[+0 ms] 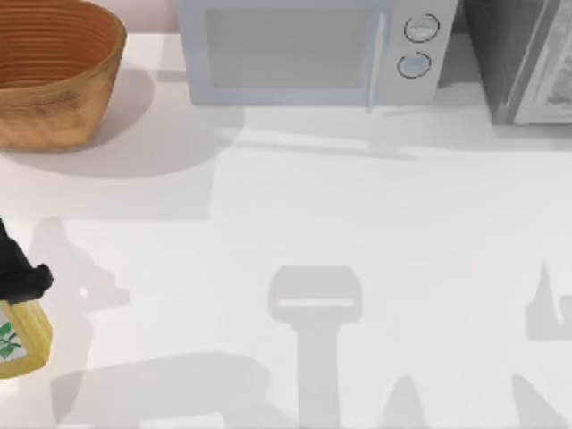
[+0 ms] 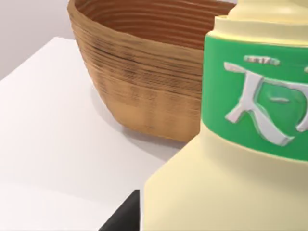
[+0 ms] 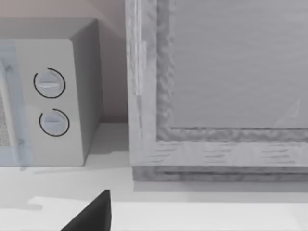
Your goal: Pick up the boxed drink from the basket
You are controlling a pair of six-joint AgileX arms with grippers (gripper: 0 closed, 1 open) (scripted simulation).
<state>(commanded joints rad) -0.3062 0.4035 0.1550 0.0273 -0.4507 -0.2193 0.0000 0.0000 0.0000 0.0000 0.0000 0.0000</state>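
Boxed drink [image 1: 21,340] at table's left edge, near side, well apart from basket [image 1: 54,71] at far left. Carton pale yellow, green label band with raised silvery-white mark; writing not legible. Left gripper [image 1: 20,279] dark, just above carton in top view, touching it; cannot tell how fingers stand. Left wrist view: carton [image 2: 231,159] close up, basket [image 2: 144,72] beyond. Microwave [image 1: 308,49] far centre, two round dials. Grey appliance [image 1: 523,58] far right. White table [image 1: 357,223].

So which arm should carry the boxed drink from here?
Left. Its pincer at the table's left edge appears to hold the boxed drink already, clear of the basket. The right arm would probably have to cross the table.
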